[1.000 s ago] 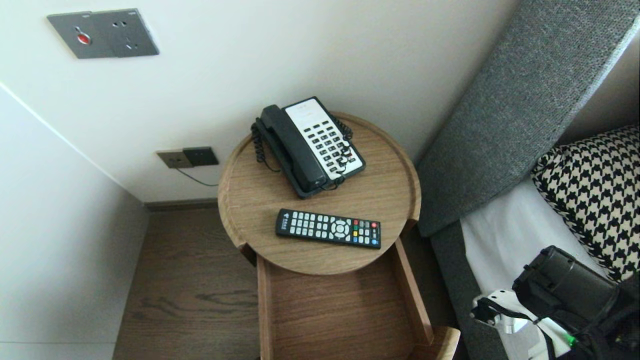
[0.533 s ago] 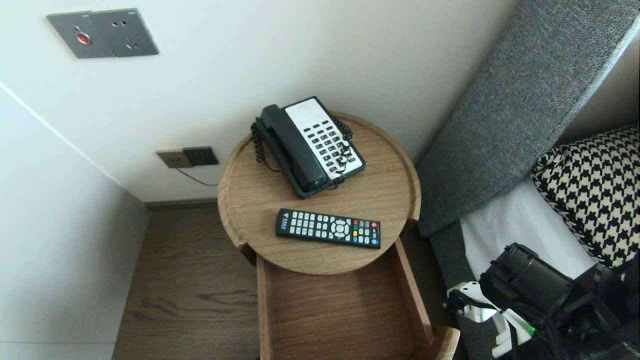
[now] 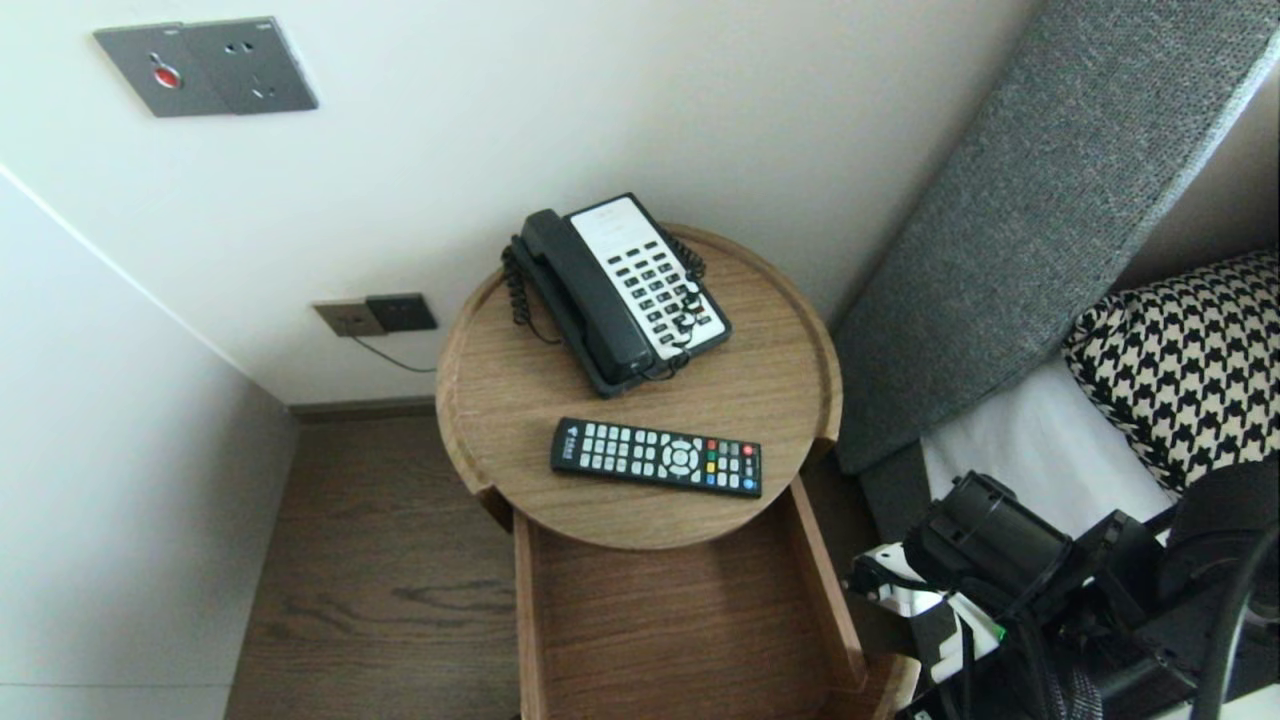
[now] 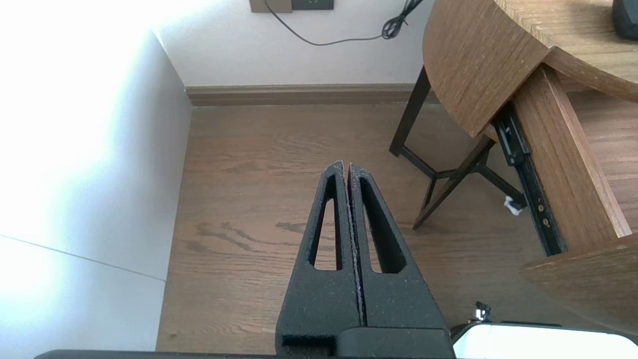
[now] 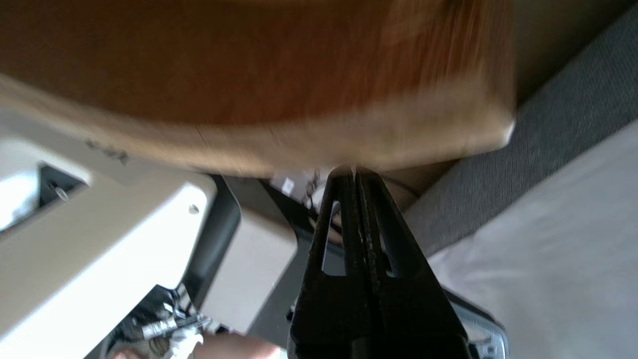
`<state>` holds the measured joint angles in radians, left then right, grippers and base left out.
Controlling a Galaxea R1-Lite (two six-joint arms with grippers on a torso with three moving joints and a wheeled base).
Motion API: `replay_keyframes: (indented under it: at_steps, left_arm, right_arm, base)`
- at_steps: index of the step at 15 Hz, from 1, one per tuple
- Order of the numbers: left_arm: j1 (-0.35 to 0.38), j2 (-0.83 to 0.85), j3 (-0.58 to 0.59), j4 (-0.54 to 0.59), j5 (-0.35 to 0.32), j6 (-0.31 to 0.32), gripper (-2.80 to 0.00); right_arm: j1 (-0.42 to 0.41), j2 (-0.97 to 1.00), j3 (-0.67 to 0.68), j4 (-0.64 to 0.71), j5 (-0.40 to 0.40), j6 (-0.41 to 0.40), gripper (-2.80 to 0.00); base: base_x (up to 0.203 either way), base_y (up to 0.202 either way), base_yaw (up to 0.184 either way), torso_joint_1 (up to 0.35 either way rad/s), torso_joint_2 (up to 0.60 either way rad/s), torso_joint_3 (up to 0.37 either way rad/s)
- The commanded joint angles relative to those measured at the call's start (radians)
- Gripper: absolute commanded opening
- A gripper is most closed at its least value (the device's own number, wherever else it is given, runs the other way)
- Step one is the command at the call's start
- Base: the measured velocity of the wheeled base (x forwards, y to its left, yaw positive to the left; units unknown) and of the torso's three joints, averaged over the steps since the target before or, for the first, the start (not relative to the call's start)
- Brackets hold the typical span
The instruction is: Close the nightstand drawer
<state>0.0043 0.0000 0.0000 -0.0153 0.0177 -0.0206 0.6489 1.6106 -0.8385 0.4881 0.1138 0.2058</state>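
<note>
A black remote control (image 3: 656, 457) lies near the front of a round wooden bedside table (image 3: 455, 400). Behind it sits a black and white desk phone (image 3: 620, 290). Under the tabletop an empty wooden drawer (image 3: 825, 590) stands pulled out. My right arm (image 3: 990, 545) is low at the right, beside the drawer's front corner and over the bed edge. In the right wrist view my right gripper (image 5: 355, 172) is shut on nothing, its tips just below the blurred wooden drawer front (image 5: 249, 99). My left gripper (image 4: 346, 167) is shut and empty, parked above the wooden floor (image 4: 249, 199).
A grey upholstered headboard (image 3: 1030, 200), white sheet (image 3: 1040, 450) and houndstooth pillow (image 3: 1190, 370) lie to the right. White walls with sockets (image 3: 375, 315) close in behind and left. The table's dark legs (image 4: 438, 174) and drawer rail (image 4: 523, 174) stand near the left gripper.
My right arm has swung left along the bed edge, closer to the drawer's front corner. The left arm, remote, phone and drawer have stayed put.
</note>
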Motion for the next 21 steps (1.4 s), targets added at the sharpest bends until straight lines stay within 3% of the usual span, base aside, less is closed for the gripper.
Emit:
replay_keyframes:
  at_steps: [1,21]
  left_arm:
    - [0.0,-0.002,0.0,-0.002,0.001,-0.001,-2.8]
    - [0.0,-0.002,0.0,0.0,0.001,-0.001,-2.8]
  right_arm:
    - [0.0,0.031,-0.033,0.003,0.0,0.001,-2.8]
    - [-0.032,0.278,-0.456,0.014,-0.023,-0.002,-2.8]
  base:
    - [0.0,0.0,0.0,0.0,0.0,0.0]
    - [0.0,0.0,0.0,0.0,0.0,0.0]
